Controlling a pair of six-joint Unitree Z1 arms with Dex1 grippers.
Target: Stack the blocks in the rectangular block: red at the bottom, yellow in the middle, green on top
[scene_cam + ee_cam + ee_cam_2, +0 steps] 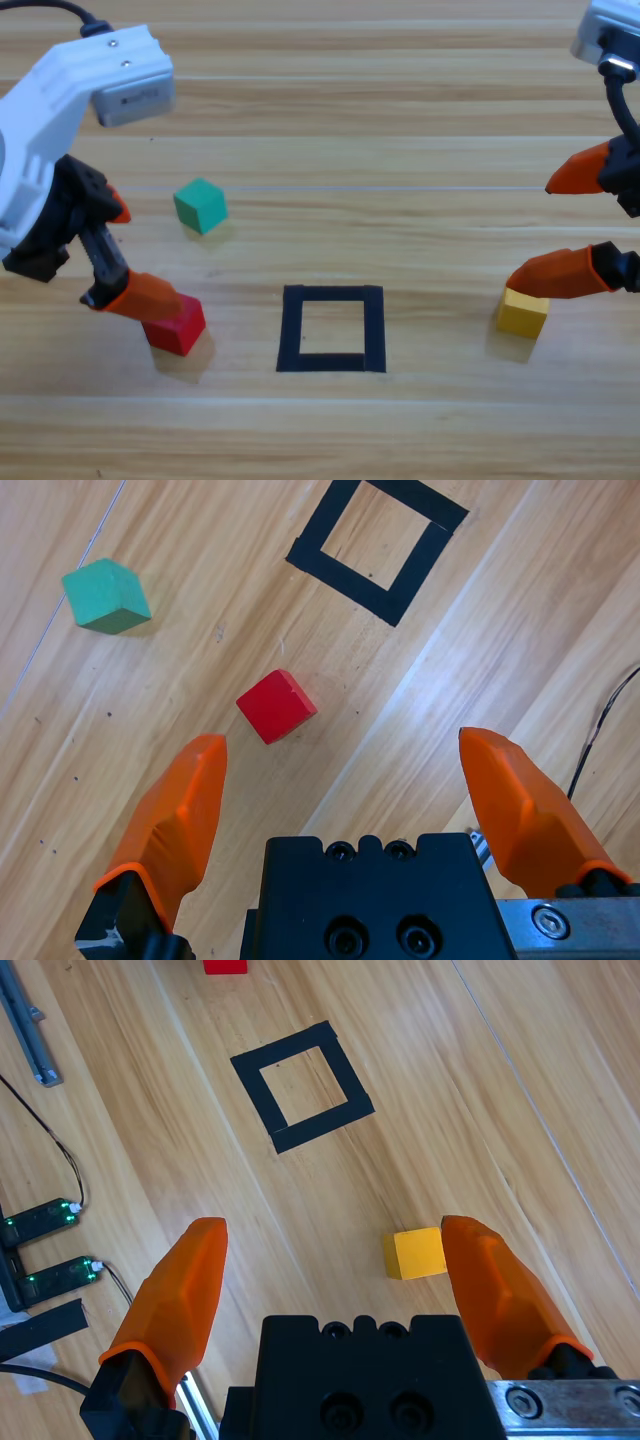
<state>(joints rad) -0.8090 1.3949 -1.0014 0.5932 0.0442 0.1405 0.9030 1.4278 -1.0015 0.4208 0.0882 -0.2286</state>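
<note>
The left gripper [340,770] is held over the left part of the wooden desk [400,120], its fingers [175,810] spread wide and gripping nothing; the red cube [177,324] is seen just beside one fingertip in the high view and ahead of the open gap in the left wrist view. The teal-green cube [201,205] lies tilted on the desk, apart from the red one and farther from the tape. The black tape rectangle [331,362] is found near the middle of the desk, with bare wood inside. At the right edge, the right gripper [335,1250] is held with its fingers [500,1290] wide apart and empty, and the yellow cube [522,312] sits just below the lower fingertip.
</note>
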